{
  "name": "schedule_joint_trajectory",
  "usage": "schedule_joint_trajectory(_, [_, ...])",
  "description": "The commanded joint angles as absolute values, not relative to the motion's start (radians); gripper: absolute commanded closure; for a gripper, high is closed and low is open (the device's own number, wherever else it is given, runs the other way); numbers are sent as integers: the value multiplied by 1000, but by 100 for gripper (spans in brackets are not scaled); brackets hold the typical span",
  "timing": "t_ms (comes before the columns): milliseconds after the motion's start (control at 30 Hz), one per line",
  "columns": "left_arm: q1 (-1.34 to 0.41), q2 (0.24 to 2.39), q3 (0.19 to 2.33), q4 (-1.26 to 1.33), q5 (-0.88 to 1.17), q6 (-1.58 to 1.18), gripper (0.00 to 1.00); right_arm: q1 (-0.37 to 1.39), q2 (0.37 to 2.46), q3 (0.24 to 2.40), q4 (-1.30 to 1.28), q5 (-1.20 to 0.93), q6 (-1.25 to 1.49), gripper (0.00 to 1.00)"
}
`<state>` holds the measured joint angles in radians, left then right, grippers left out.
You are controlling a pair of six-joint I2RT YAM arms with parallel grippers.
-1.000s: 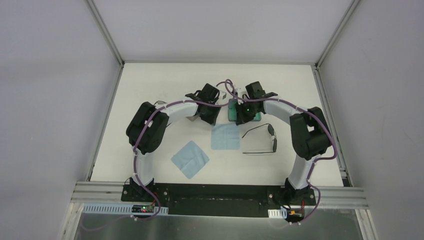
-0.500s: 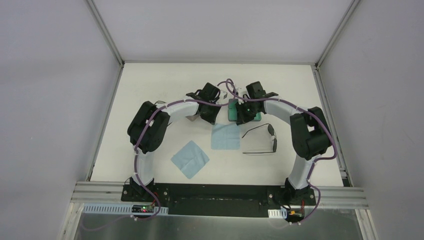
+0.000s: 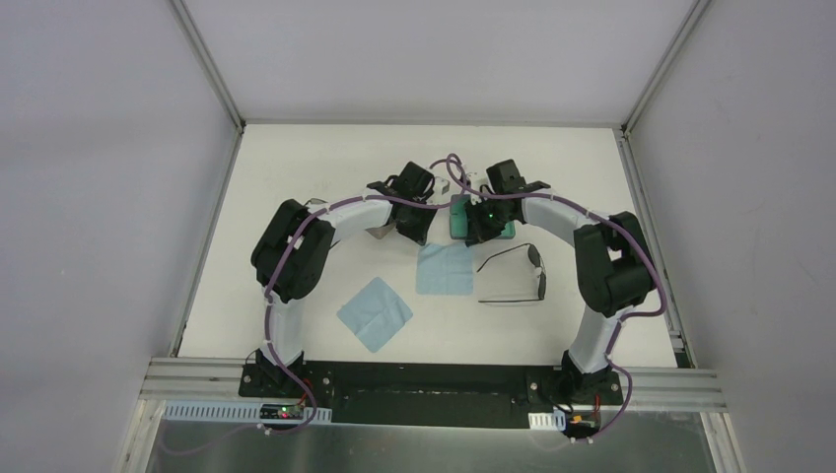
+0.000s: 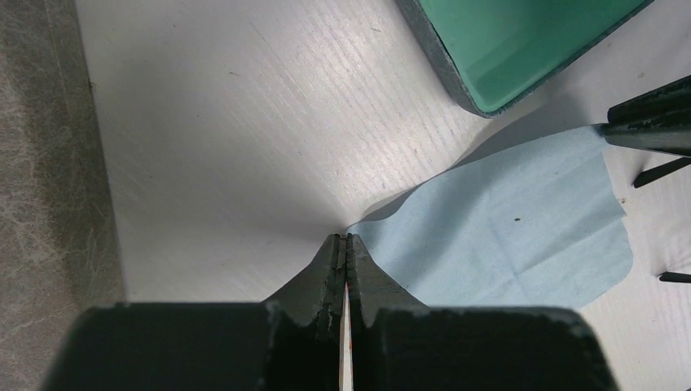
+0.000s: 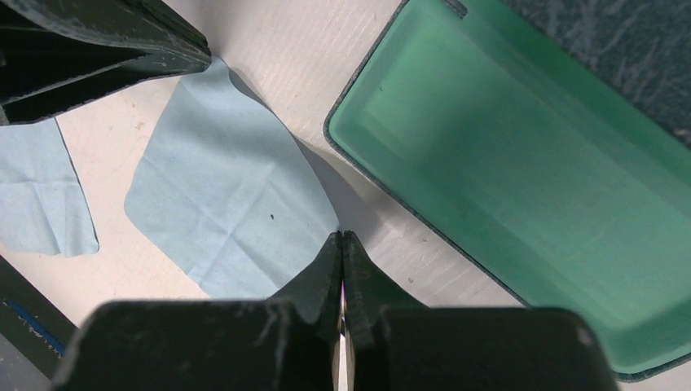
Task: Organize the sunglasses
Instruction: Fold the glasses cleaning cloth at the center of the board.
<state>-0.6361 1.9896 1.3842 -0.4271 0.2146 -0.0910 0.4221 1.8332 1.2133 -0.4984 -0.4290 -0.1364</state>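
White bench (image 3: 296, 177) inside grey walls, seen from above: one pair of sunglasses (image 3: 538, 272) lies unfolded, just right of a light blue cloth (image 3: 444, 271) and near the open green-lined case (image 3: 457, 225), not in it. A second cloth (image 3: 375, 313) lies nearer the arm bases.

Left wrist view: the left tool (image 4: 344, 241) is pressed together on the light blue cloth's corner, which looks lifted.

Right wrist view: the right tool (image 5: 342, 238) pinches another corner of it, and the case's green interior is bare.

By my reading nothing is stowed yet. The cloth comes first, and the sunglasses remain to be folded and cased.
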Motion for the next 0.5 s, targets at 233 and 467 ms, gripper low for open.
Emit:
schedule_joint_trajectory(233, [-643, 1885, 1380, -421, 225, -105, 100, 419, 1765, 1241, -492, -450, -132, 100])
schedule_joint_trajectory(467, [-633, 1866, 1345, -419, 246, -104, 100, 419, 1755, 1236, -494, -462, -131, 100])
